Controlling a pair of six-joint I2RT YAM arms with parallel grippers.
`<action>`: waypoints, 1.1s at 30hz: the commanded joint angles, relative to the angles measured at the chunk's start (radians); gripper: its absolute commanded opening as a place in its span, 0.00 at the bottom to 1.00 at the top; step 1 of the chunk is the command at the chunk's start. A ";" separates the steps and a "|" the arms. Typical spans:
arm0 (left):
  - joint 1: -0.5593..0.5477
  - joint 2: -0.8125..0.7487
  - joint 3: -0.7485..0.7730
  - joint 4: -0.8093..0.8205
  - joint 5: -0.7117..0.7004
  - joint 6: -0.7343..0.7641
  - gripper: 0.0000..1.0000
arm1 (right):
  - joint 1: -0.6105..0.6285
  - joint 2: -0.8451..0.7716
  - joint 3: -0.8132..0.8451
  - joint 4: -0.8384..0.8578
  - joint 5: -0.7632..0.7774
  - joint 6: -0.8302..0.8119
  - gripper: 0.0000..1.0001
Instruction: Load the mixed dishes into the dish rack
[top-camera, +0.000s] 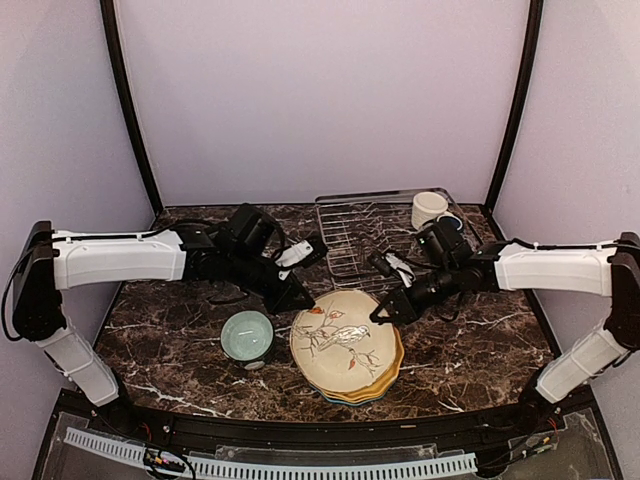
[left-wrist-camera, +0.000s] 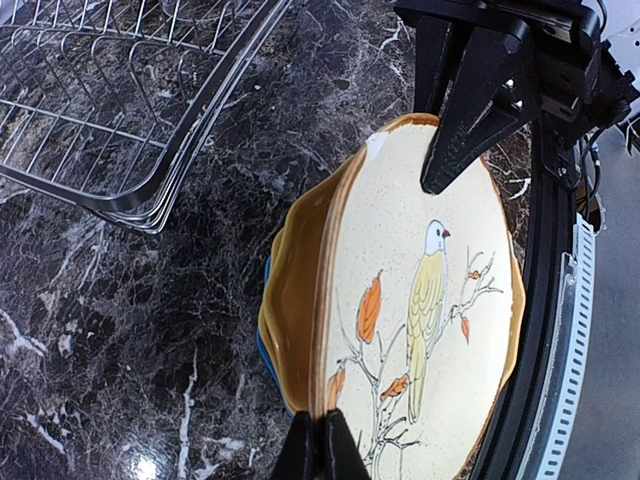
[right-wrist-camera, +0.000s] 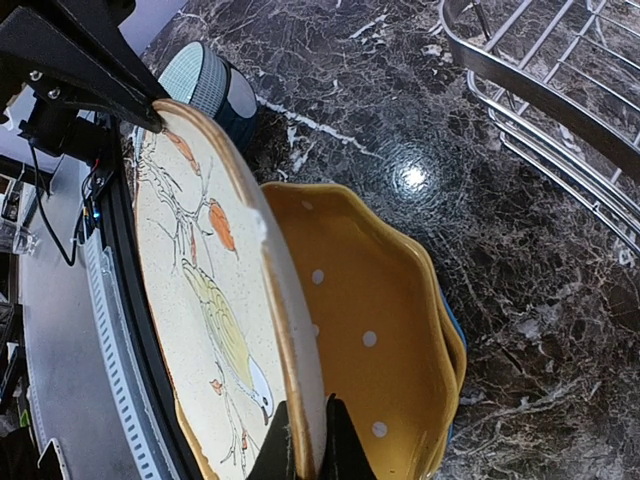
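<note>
The cream bird plate (top-camera: 345, 340) tops the stack of plates at the table's front middle. Its far edge is raised off the yellow dotted plate (right-wrist-camera: 370, 330), and a sliver of the blue plate (left-wrist-camera: 262, 345) shows underneath. My left gripper (top-camera: 305, 300) is shut on the bird plate's far-left rim (left-wrist-camera: 325, 380). My right gripper (top-camera: 385, 312) is shut on its far-right rim (right-wrist-camera: 300, 400). The mint-green bowl (top-camera: 247, 335) sits left of the stack. The silver wire dish rack (top-camera: 365, 235) stands behind, with the cream mug (top-camera: 428, 208) at its right end. The tumbler is out of view.
A dark mug (top-camera: 452, 222) stands beside the cream mug, partly behind my right arm. The rack's near corner (left-wrist-camera: 140, 200) lies close behind the stack. The black table rim (top-camera: 320, 430) runs just in front of the plates.
</note>
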 joint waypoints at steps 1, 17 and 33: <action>-0.010 -0.064 0.002 0.072 -0.025 0.012 0.05 | 0.004 -0.060 -0.013 0.051 -0.024 -0.078 0.00; -0.010 -0.235 -0.017 0.110 -0.230 -0.051 0.70 | -0.189 -0.251 0.214 -0.068 0.083 -0.142 0.00; -0.010 -0.234 -0.019 0.079 -0.337 -0.065 0.74 | -0.407 0.124 0.771 0.106 0.192 -0.506 0.00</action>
